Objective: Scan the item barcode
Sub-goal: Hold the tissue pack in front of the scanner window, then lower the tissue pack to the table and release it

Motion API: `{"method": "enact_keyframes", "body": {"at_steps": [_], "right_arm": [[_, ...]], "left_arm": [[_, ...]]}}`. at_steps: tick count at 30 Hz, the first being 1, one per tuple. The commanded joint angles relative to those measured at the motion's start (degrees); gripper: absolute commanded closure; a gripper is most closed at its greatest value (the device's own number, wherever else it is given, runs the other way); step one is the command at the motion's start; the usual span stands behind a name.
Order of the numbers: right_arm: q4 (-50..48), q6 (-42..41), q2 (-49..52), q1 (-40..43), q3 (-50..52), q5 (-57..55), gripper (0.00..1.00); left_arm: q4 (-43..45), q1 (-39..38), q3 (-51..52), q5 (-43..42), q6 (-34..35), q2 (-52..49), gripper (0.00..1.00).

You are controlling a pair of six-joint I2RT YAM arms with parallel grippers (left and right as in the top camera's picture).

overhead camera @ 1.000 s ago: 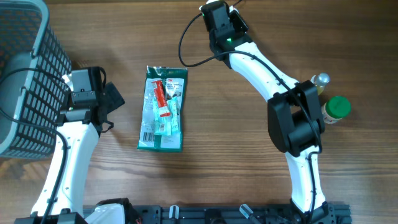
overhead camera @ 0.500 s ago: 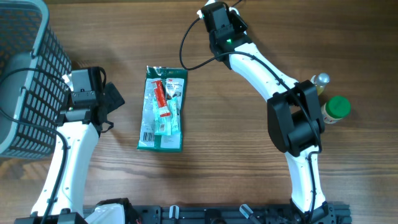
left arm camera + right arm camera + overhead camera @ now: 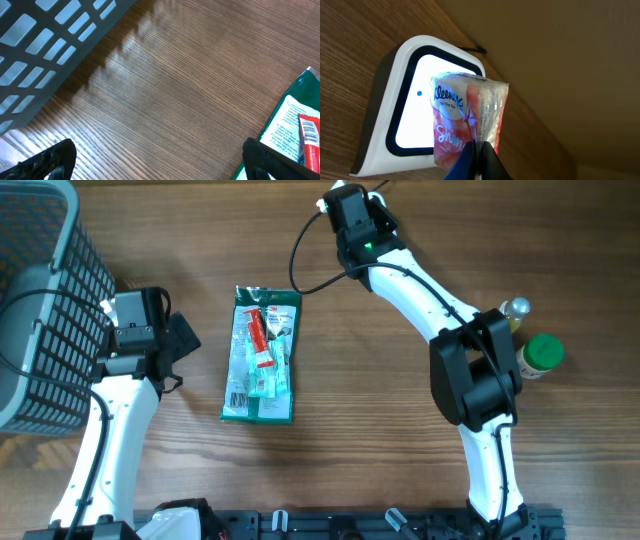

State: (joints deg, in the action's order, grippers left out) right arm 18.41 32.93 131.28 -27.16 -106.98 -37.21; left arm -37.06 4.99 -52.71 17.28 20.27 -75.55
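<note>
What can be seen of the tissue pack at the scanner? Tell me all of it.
The tissue pack is a small soft packet in glossy, crinkled plastic film, pink, orange and white, printed Kleenex On The Go. The shut right tool pinches its lower edge and holds it before the lit window of the white-rimmed scanner. Whether pack and scanner touch cannot be told. No barcode shows on the side in view.

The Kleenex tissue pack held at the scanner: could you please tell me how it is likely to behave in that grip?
Probably soft and squashy: the film of the tissue pack wrinkles where the fingers pinch its edge. Likely light, since that narrow pinch alone carries it before the scanner. The glossy film may be slippery, so it could slip or swing.
</note>
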Motion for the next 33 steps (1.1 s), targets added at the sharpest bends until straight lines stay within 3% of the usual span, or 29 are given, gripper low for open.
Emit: {"method": "enact_keyframes", "body": {"at_steps": [1, 11, 14, 18, 24, 25, 28, 32, 33], "right_arm": [[-2.25, 1.55, 1.57, 0.22, 0.59, -5.4, 0.96], [-2.93, 4.5, -0.26, 0.13, 0.48, -7.65, 0.94], [-1.2, 4.28, -0.26, 0.13, 0.5, -1.29, 0.91], [0.7, 2.23, -0.26, 0.13, 0.5, 7.93, 0.94], [-0.02, -2.71, -0.37, 0.79, 0.59, 4.02, 0.95], [-0.48, -4.13, -0.48, 0.85, 0.59, 2.56, 0.94], [-1.25, -8.98, -2.1, 0.85, 0.59, 1.84, 0.76], [4.31, -23.1, -7.74, 0.9, 0.59, 1.66, 0.6], [8.5, -28.74, -9.94, 1.03, 0.59, 1.66, 0.48]], "left_arm": [[0.15, 0.26, 0.22, 0.13, -0.09, -0.31, 0.0], [0.15, 0.26, 0.22, 0.13, -0.09, -0.31, 0.0], [0.15, 0.26, 0.22, 0.13, -0.09, -0.31, 0.0], [0.15, 0.26, 0.22, 0.13, -0.09, -0.31, 0.0], [0.15, 0.26, 0.22, 0.13, -0.09, -0.31, 0.0], [0.15, 0.26, 0.22, 0.13, -0.09, -0.31, 0.0], [0.15, 0.26, 0.22, 0.13, -0.09, -0.31, 0.0], [0.15, 0.26, 0.22, 0.13, -0.09, -0.31, 0.0], [0.15, 0.26, 0.22, 0.13, -0.09, -0.31, 0.0]]}}
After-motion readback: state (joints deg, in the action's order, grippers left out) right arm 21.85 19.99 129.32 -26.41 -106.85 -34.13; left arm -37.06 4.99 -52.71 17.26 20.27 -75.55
